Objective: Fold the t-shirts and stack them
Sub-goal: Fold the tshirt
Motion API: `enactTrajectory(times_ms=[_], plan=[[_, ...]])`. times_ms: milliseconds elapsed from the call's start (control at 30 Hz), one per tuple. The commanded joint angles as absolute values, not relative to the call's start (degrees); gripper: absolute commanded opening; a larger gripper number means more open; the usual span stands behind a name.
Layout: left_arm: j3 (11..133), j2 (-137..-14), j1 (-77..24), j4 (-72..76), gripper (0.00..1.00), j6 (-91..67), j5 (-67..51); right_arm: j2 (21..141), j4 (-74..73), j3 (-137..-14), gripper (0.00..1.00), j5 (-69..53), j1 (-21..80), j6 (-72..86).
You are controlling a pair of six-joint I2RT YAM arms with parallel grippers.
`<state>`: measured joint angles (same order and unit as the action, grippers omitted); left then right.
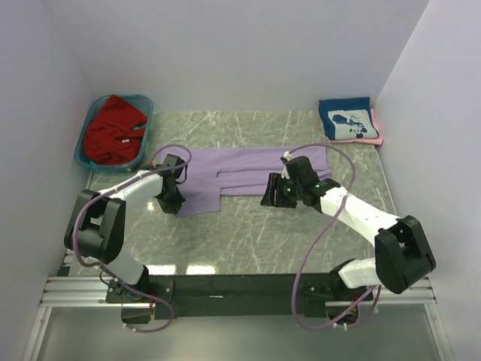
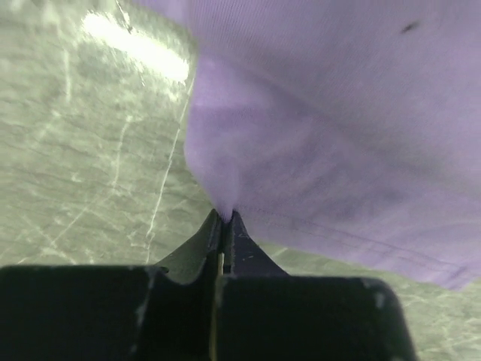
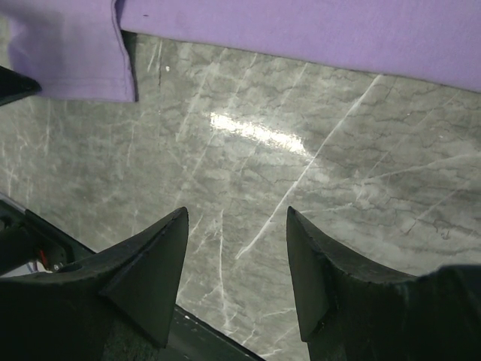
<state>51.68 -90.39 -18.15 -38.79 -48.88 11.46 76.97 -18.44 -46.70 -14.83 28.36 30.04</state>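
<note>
A lavender t-shirt (image 1: pixel 248 167) lies partly folded across the middle of the table. My left gripper (image 1: pixel 173 207) is at its near left corner, shut on a pinch of the lavender cloth (image 2: pixel 225 203), which rises in a small peak between the fingertips. My right gripper (image 1: pixel 268 198) hovers open just in front of the shirt's near edge, with only bare table between its fingers (image 3: pixel 161 256); the lavender hem (image 3: pixel 301 34) runs beyond them. A red t-shirt (image 1: pixel 113 126) is bundled in the tub. A folded navy t-shirt (image 1: pixel 346 120) with a white graphic rests on a pink one (image 1: pixel 377 129) at the back right.
The teal plastic tub (image 1: pixel 84 147) stands at the back left corner. White walls close in the marble table (image 1: pixel 248 241) on three sides. A black rail with the arm bases (image 1: pixel 225 289) runs along the near edge.
</note>
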Motion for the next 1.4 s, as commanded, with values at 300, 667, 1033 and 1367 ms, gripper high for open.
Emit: enactTrajectory(times_ms=[300, 667, 1033, 1367], plan=[[84.53, -101.5, -17.49, -43.85, 0.01, -42.54, 15.2, 78.57, -18.81, -48.95, 0.62, -10.81, 28.3, 27.69], [105.64, -115.92, -14.59, -42.37, 0.01, -40.78, 14.59, 78.66, -20.3, -49.48, 0.62, -8.35, 28.21, 26.46], [107.05, -119.79, -12.75, -34.02, 0.02, -41.66, 11.08, 82.7, -19.42, -52.64, 0.62, -5.98, 27.69, 25.32], [105.3, -121.03, -10.73, -32.96, 0.02, -43.33, 11.69, 86.83, -18.02, -55.02, 0.61, -4.22, 18.66, 24.87]])
